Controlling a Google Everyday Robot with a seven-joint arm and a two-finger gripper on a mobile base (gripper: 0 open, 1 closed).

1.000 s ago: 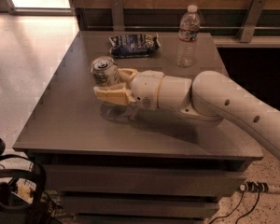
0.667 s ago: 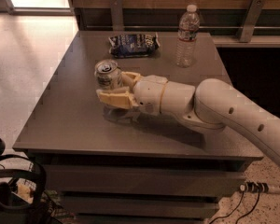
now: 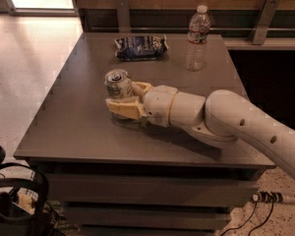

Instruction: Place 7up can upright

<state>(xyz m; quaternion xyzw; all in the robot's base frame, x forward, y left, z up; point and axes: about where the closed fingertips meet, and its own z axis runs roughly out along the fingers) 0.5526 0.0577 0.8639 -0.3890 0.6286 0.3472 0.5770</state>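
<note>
The 7up can (image 3: 118,84) is a small silvery can with its silver top up, standing upright or nearly so at the middle left of the grey table (image 3: 78,127). My gripper (image 3: 127,98) reaches in from the right and is shut on the can. One yellowish finger (image 3: 124,108) lies across the can's lower front and hides its base. The other finger (image 3: 140,88) is behind it. I cannot tell whether the can's base touches the table.
A dark blue crinkled snack bag (image 3: 140,47) lies at the back of the table. A clear plastic water bottle (image 3: 197,38) stands at the back right. A wall rail runs behind. Black equipment (image 3: 14,195) sits on the floor at the lower left.
The gripper with the can has shifted slightly to the right and toward the table's front, and a little lower. The bag and bottle have not moved.
</note>
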